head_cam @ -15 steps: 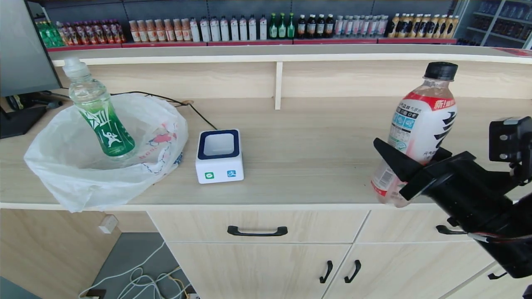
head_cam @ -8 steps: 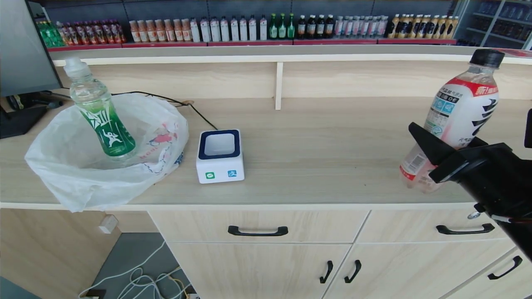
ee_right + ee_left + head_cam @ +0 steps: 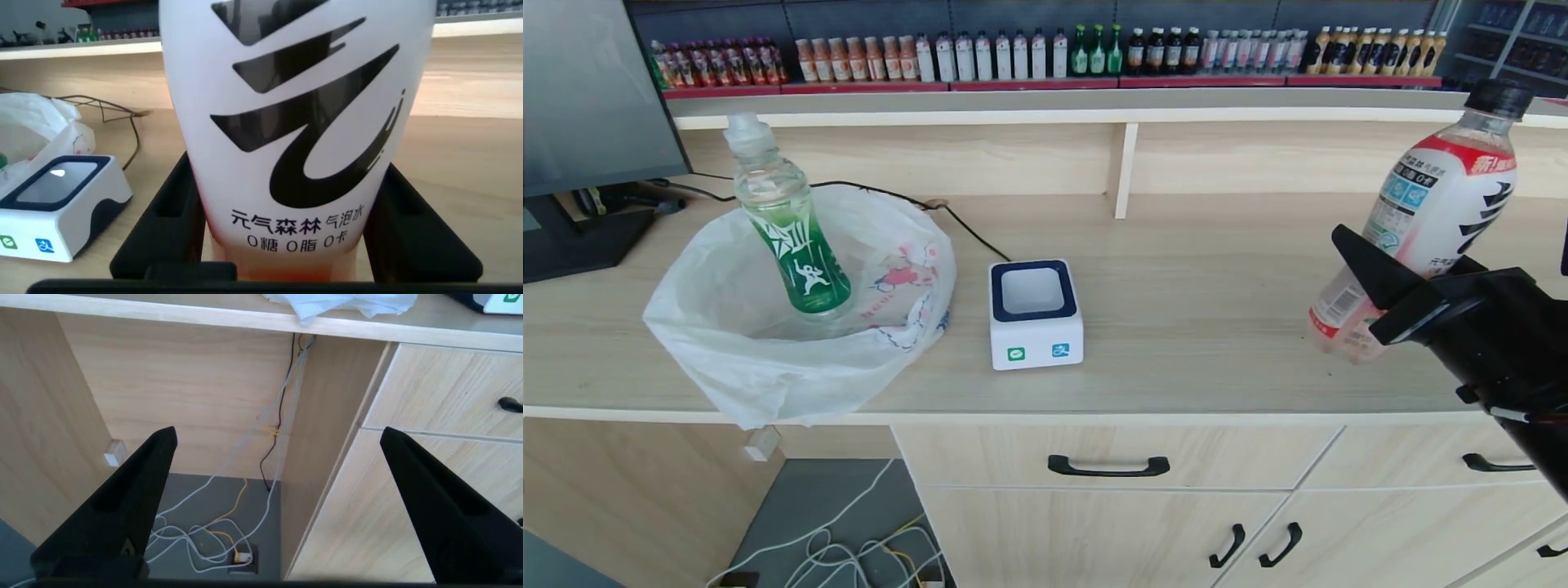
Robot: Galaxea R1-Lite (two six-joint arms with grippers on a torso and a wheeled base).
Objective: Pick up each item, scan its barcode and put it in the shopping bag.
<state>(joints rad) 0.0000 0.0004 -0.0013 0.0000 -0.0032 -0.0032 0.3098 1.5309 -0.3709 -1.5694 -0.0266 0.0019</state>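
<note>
A: Closest in, what's the left gripper point(image 3: 277, 437) doing?
B: It sits low in front of the counter point(image 3: 1217, 327), fingers spread wide with nothing between them. Past it lie cables point(image 3: 214, 535) on the floor.
A: And the right gripper point(image 3: 1401, 261)?
B: It's clamped round the lower half of the bottle point(image 3: 1433, 204), a finger on each side. The bottle is tilted, black cap up and away, over the counter's right end. Its base looks clear of the wood, though I can't be sure from this angle.
A: Further along?
B: The scanner point(image 3: 1036, 314) stands mid-counter, window up, well apart from the bottle. Just beside it, to the left, is the bag point(image 3: 768, 367), mouth open, with a green bottle point(image 3: 796, 245) leaning inside.
A: Behind that?
B: A monitor point(image 3: 596, 90) at the far left, and a shelf point(image 3: 1045, 82) lined with drinks.
</note>
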